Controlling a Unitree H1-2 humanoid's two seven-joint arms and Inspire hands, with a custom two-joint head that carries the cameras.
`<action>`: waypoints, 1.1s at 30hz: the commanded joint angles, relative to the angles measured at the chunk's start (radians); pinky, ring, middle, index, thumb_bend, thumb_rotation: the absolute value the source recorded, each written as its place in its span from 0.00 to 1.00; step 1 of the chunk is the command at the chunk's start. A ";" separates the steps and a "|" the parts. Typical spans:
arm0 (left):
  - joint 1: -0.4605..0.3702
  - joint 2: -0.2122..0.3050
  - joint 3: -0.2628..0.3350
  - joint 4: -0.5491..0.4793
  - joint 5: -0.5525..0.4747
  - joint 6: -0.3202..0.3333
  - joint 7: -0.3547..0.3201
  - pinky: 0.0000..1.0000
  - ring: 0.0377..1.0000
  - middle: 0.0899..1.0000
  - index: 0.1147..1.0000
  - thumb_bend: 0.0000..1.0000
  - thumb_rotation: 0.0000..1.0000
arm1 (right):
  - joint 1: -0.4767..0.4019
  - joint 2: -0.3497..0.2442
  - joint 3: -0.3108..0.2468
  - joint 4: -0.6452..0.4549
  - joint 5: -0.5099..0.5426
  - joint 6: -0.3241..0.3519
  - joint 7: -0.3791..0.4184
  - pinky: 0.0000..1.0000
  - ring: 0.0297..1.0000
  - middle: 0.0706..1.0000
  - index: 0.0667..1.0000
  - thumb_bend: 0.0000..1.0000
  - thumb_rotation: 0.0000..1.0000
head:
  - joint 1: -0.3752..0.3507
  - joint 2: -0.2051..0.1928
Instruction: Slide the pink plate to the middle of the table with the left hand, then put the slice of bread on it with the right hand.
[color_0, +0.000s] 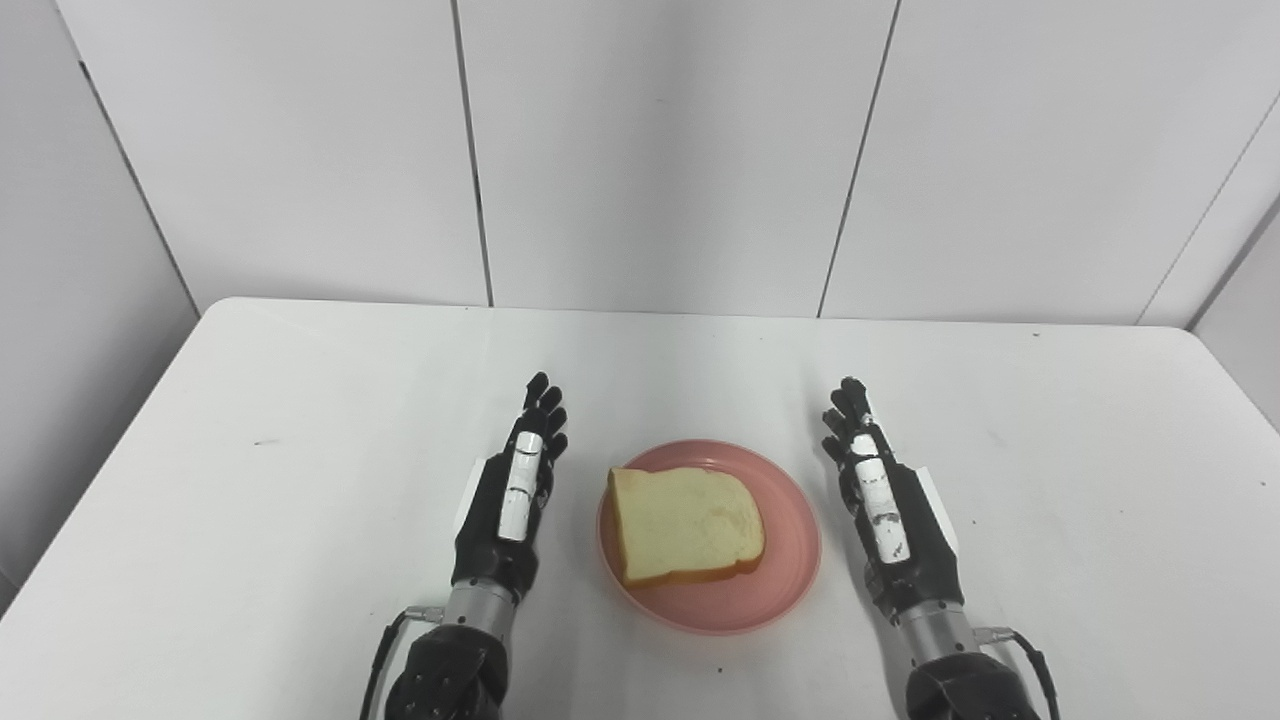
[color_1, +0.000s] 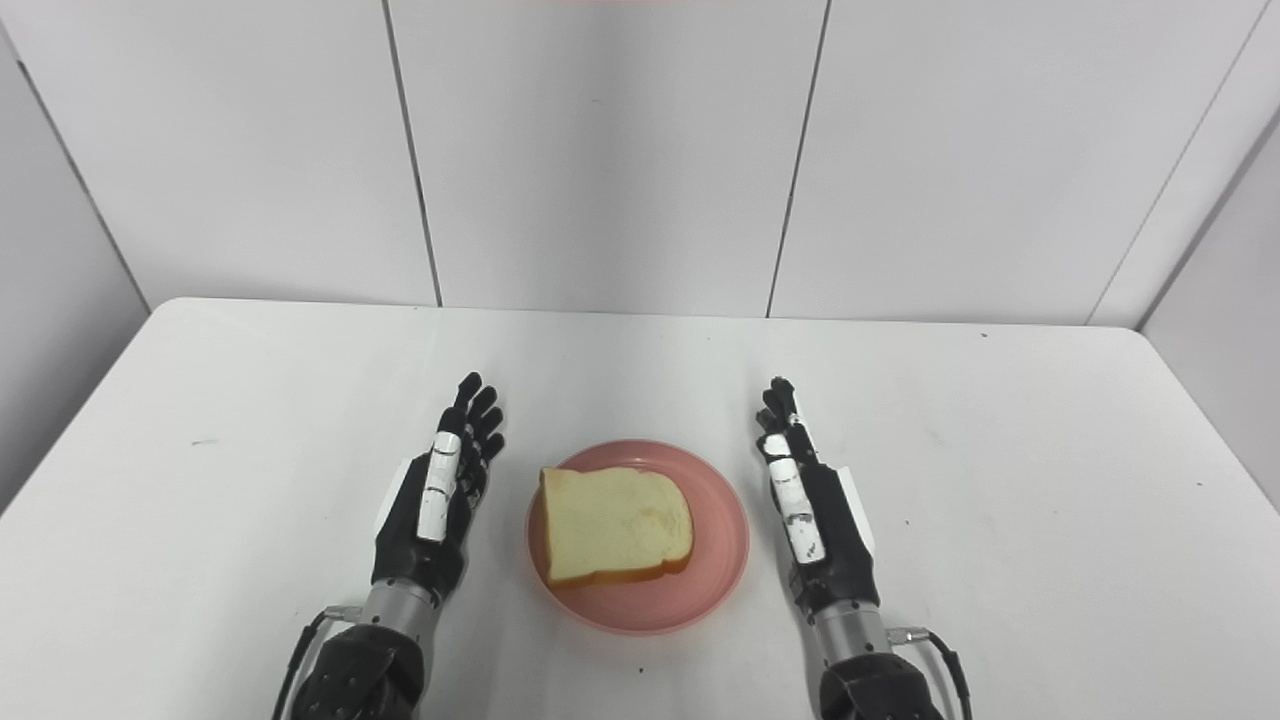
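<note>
A white surface (color_0: 300, 400) with rounded far corners runs up to a pale panelled wall (color_0: 660, 150). A pink plate (color_0: 790, 560) sits directly on it, near the front edge and roughly midway between the sides. A few small dark specks mark the top, one toward the left and one just in front of the plate.

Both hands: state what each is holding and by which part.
Nothing is held. The left hand and right hand are open, flanking the pink plate without touching it. The slice of bread lies on the plate.
</note>
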 joint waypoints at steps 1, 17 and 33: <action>-0.010 -0.008 -0.009 -0.032 0.008 -0.032 0.001 1.00 1.00 1.00 0.99 0.66 0.97 | -0.021 -0.005 -0.002 -0.036 0.010 0.005 0.000 1.00 1.00 1.00 1.00 0.56 0.94 | 0.000 -0.001; -0.009 -0.003 -0.013 -0.034 0.005 -0.025 -0.002 1.00 1.00 1.00 0.99 0.67 0.96 | -0.031 -0.006 -0.011 -0.038 0.026 0.016 -0.011 1.00 1.00 1.00 1.00 0.58 0.91 | -0.008 -0.003; -0.008 0.001 -0.018 -0.035 0.007 -0.021 -0.004 1.00 1.00 1.00 0.98 0.67 0.97 | -0.032 -0.010 -0.012 -0.050 0.030 0.026 -0.009 1.00 1.00 1.00 1.00 0.61 0.91 | -0.010 -0.005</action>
